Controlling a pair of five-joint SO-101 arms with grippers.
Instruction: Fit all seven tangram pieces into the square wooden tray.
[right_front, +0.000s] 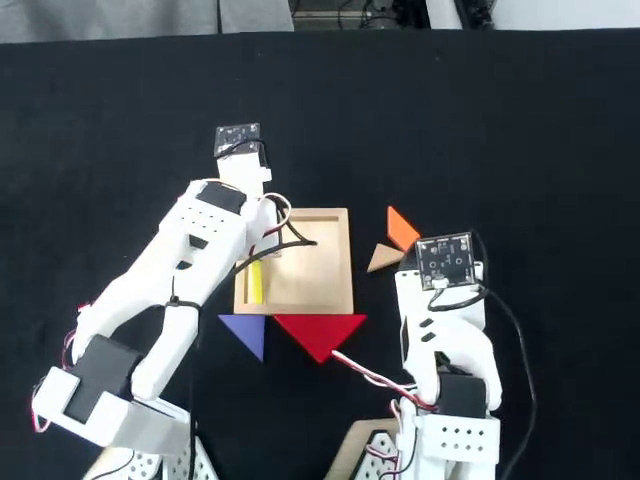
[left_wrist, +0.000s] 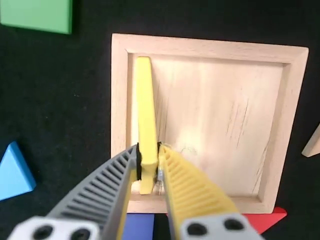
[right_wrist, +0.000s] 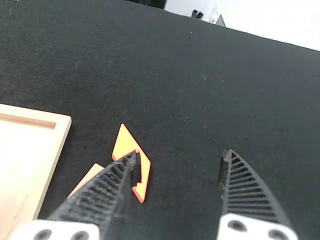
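The square wooden tray (right_front: 340, 262) lies mid-table. A yellow piece (left_wrist: 145, 110) stands on its edge inside the tray (left_wrist: 295, 125), along one wall. My left gripper (left_wrist: 148, 162) is shut on it, and in the high view the piece (right_front: 256, 284) shows beside the left arm (right_front: 215, 235). My right gripper (right_wrist: 179, 157) hangs open over black cloth, one finger above the orange piece (right_wrist: 125, 145). A tan triangle (right_wrist: 90, 177) lies between that piece and the tray (right_wrist: 35, 120). Red triangle (right_front: 320, 332) and blue triangle (right_front: 246, 332) lie at the tray's near edge.
A green piece (left_wrist: 37, 15) and a light blue triangle (left_wrist: 15, 174) rest on the cloth outside the tray, on the left arm's side. In the high view the orange piece (right_front: 402, 228) and tan triangle (right_front: 383, 258) lie right of the tray, near the right arm (right_front: 445, 300).
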